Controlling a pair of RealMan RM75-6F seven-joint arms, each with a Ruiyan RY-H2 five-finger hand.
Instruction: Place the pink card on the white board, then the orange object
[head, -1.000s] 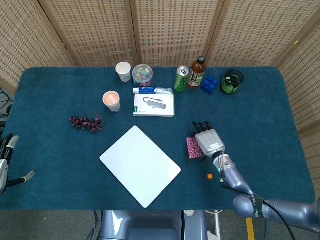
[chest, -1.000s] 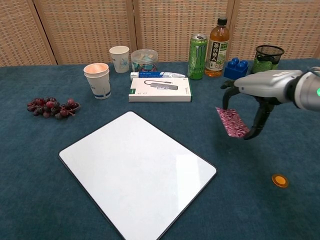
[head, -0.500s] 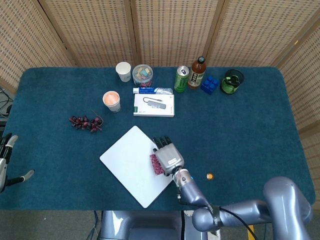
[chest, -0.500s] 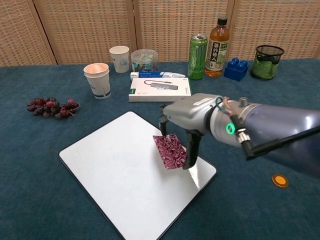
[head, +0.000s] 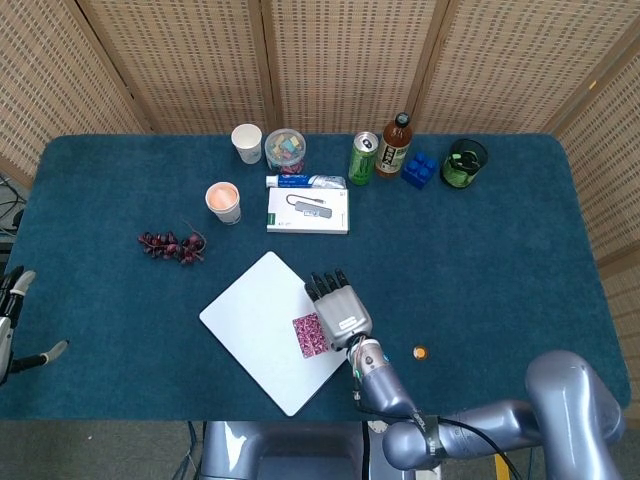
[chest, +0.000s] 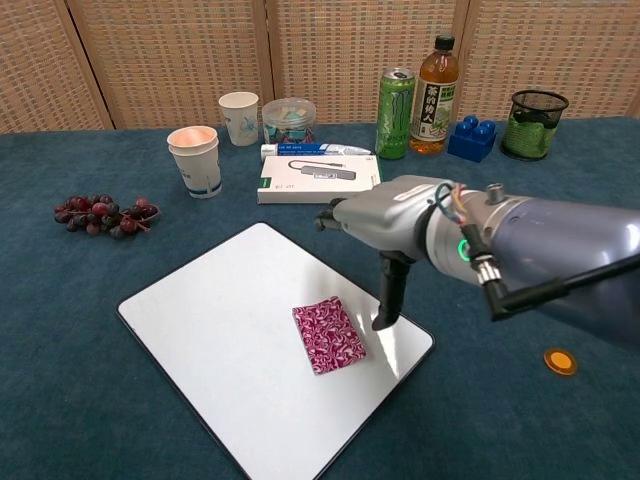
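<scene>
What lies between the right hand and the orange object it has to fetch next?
Only bare blue table cloth. In the chest view the right hand hangs over the white board beside the pink card; the orange object lies alone on the cloth.

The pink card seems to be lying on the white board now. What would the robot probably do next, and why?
Probably lift the right hand off the white board and swing it toward the orange object. The pink card lies flat on the board, free of the fingers, while the orange object sits on the blue cloth, not yet placed.

Grapes (chest: 104, 215), cups (chest: 196, 159), bottle (chest: 435, 97)
</scene>
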